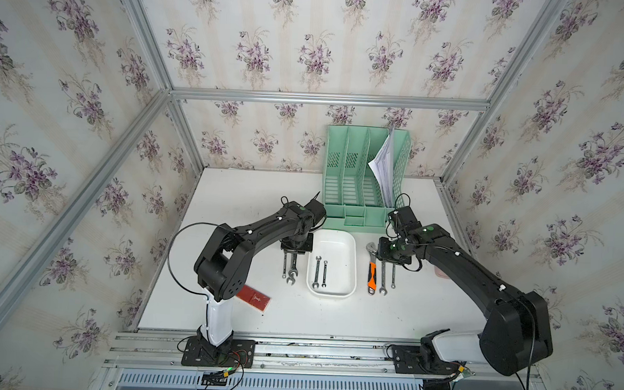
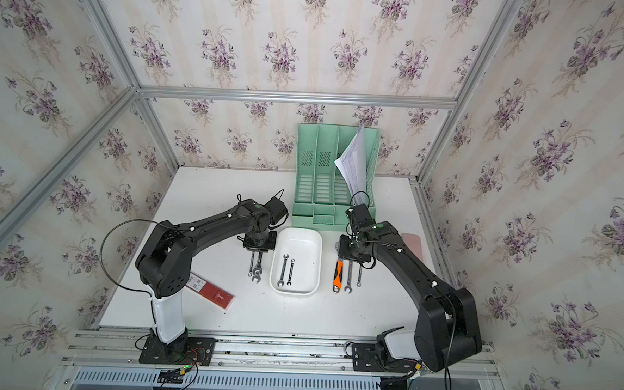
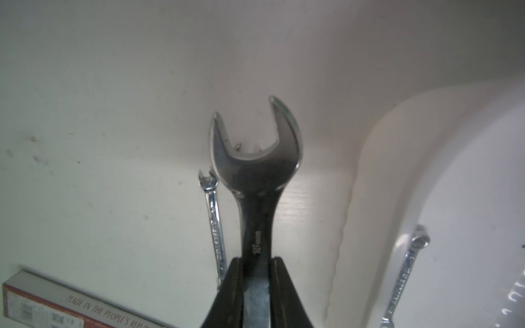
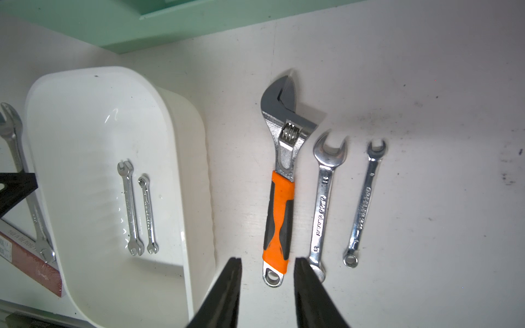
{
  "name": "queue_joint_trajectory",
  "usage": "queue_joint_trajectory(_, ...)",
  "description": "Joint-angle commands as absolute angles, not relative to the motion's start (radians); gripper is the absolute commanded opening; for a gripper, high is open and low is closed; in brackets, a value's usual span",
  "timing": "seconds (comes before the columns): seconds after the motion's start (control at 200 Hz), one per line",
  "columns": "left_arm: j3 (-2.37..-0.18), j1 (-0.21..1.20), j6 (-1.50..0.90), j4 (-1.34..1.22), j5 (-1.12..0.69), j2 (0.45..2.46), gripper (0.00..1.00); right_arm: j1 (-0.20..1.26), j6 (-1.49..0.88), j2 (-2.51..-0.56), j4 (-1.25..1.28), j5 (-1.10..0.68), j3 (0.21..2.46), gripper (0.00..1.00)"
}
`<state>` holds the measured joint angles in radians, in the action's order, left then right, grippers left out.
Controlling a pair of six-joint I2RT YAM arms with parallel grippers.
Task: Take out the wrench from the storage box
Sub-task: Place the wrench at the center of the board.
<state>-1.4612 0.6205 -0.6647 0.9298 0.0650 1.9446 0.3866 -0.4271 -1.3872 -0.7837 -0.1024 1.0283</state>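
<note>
We are recording a white table (image 1: 260,310) carrying everything under inspection. At its 12 o'clock edge a mint-green file organizer (image 1: 343,190) is standing against the wall, with papers (image 1: 383,166) leaning in its 3 o'clock slot. At 6 o'clock of the organizer the storage box (image 1: 334,237) is sitting near the table's centre. At 8 o'clock of the box a flat red packet (image 1: 257,298) is lying partly under the left arm. At 3 o'clock, just beside the box, an adjustable wrench (image 4: 279,204) with an orange handle is lying flat, and the right gripper (image 4: 268,259) is hanging over its ring end with fingers parted. At 9 o'clock, outside the box, the large wrench (image 3: 255,176) is being clamped by its shank in the left gripper (image 3: 255,259); we cannot tell whether it is touching the table. A medium combination wrench (image 4: 322,198) and a shorter combination wrench (image 4: 365,204) are lying at 3 o'clock of the adjustable one. A slim wrench (image 3: 215,224) is lying just beside the clamped one. A small open-end wrench (image 4: 130,210) and the smallest wrench (image 4: 148,215) are lying side by side inside the box, toward 6 o'clock.
</note>
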Motion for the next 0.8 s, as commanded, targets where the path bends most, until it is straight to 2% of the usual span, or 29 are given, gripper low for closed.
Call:
queue_joint_trajectory(0.0, -1.461, 0.620, -0.671, 0.854, 0.048, 1.973, 0.17, 0.388, -0.433, -1.387, -0.793, -0.109, 1.032, 0.37)
queue_joint_trajectory(0.514, -1.459, 0.630, -0.724, 0.813, 0.029, 2.049, 0.18, 0.440, -0.478, -1.402, -0.784, -0.118, 1.057, 0.37)
queue_joint_trajectory(0.709, -1.465, 0.629, -0.726, 0.836, 0.029, 2.027, 0.32, 0.486, -0.508, -1.410, -0.787, -0.121, 1.092, 0.37)
queue_joint_trajectory(0.794, -1.465, 0.626, -0.722, 0.853, 0.035, 1.997, 0.36, 0.510, -0.525, -1.413, -0.784, -0.122, 1.108, 0.37)
